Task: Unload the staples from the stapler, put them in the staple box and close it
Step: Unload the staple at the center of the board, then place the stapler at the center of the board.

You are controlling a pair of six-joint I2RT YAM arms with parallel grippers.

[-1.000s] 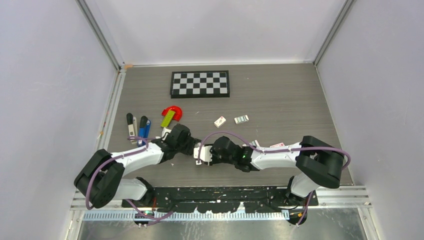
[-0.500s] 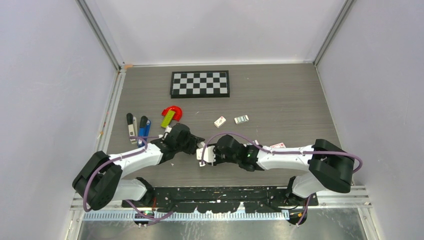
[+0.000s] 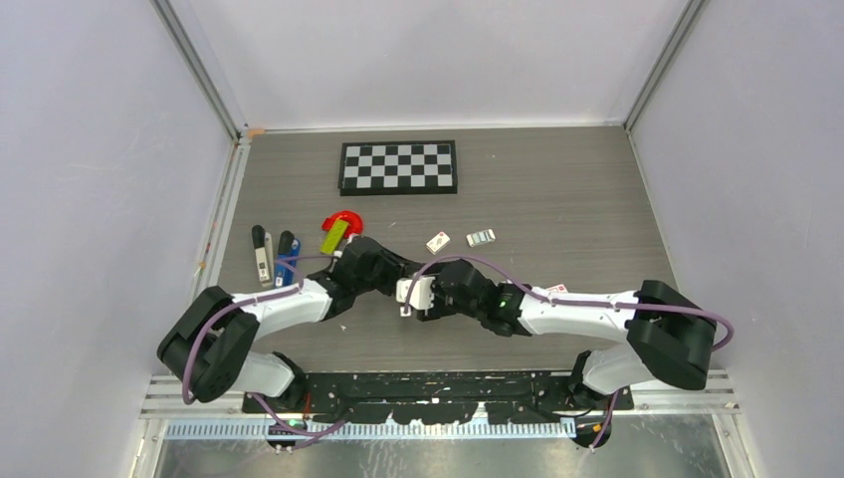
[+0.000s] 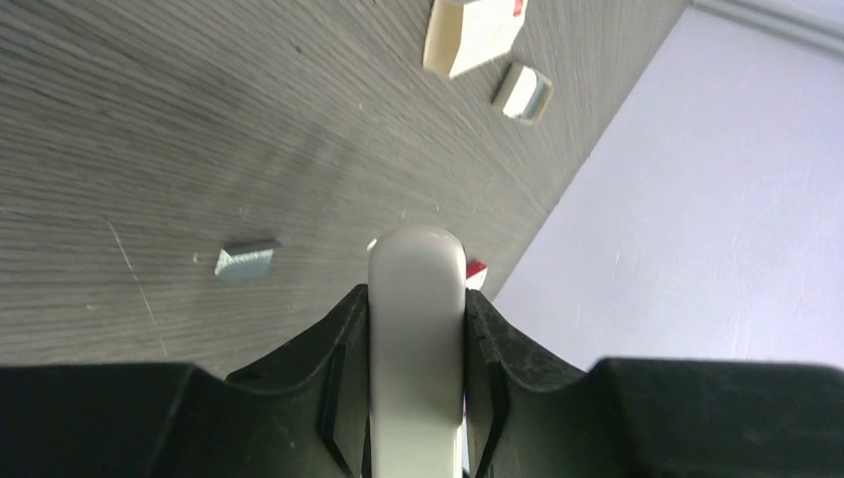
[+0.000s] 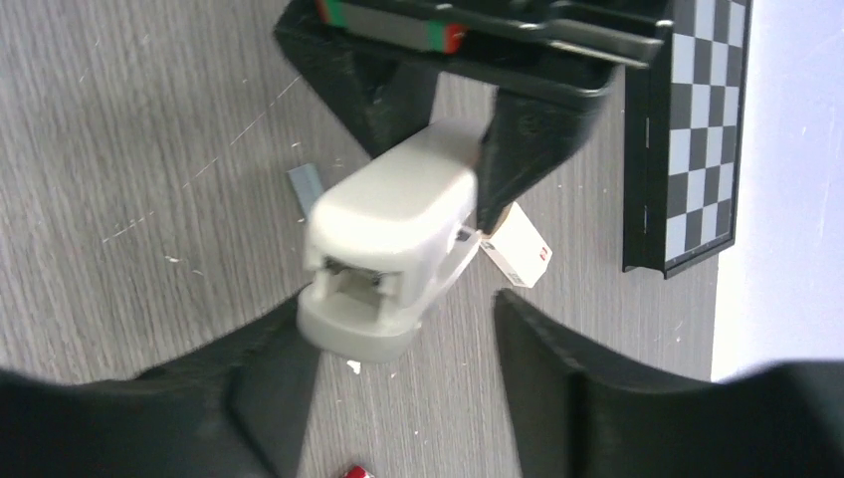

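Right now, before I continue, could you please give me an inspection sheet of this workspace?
Surface: grey wood-grain table, fine scratches.
Job's things: white stapler, held in the left gripper.
Clutter: chessboard, red magnet, small boxes, grey metal piece.
Grippers: left gripper shut on white stapler; right gripper open around it.
Cables: purple cable on each arm, no snag seen.
Surroundings: lilac walls, metal frame.

Grey wood-grain table (image 3: 557, 179), pale lilac walls (image 3: 428, 60) on three sides (aluminium posts (image 3: 199, 70) at corners), even light
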